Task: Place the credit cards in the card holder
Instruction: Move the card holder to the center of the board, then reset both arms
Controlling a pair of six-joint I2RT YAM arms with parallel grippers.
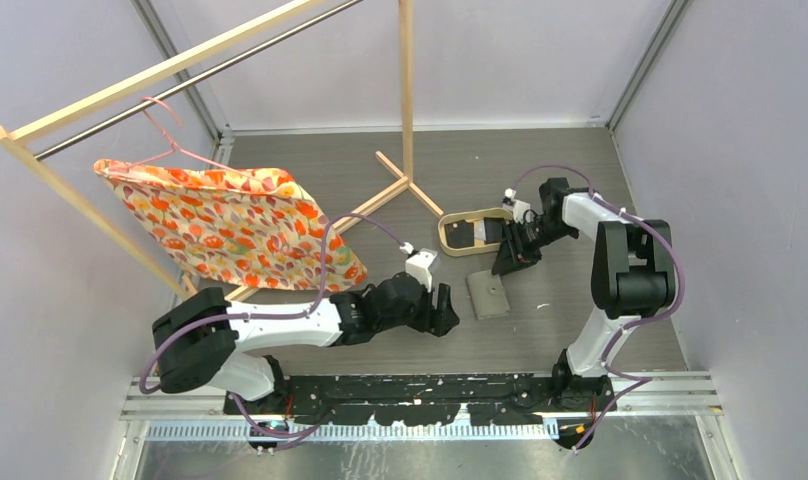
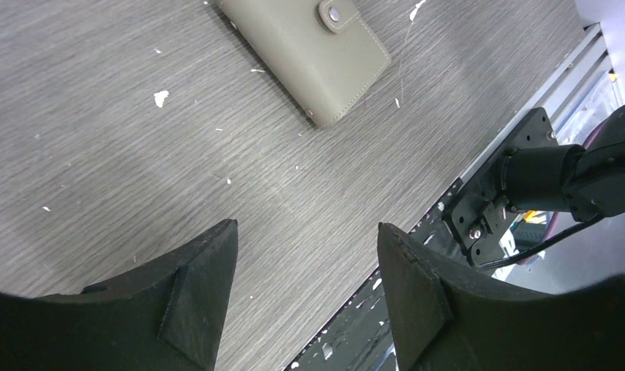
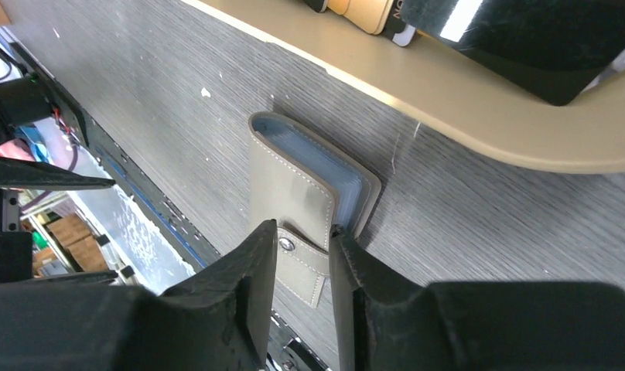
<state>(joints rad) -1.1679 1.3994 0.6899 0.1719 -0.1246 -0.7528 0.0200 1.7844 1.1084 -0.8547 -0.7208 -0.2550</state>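
The grey card holder (image 1: 488,296) lies closed and flat on the table, with its snap tab fastened; it also shows as the card holder (image 2: 305,54) and the card holder (image 3: 302,185). My right gripper (image 3: 303,229) hovers at its far edge with the jaws a little apart, and the snap tab shows in the gap. I cannot tell whether the fingertips touch it. A glossy black credit card (image 3: 541,46) lies in the oval wooden tray (image 1: 450,240) beside a tan card (image 3: 363,11). My left gripper (image 2: 305,232) is open over bare table, left of the card holder.
A wooden clothes rack stands at the back left, its crossed foot (image 1: 405,185) just behind the tray. A floral cloth (image 1: 235,225) hangs from it on a pink hanger. The black base rail (image 1: 430,395) runs along the near edge.
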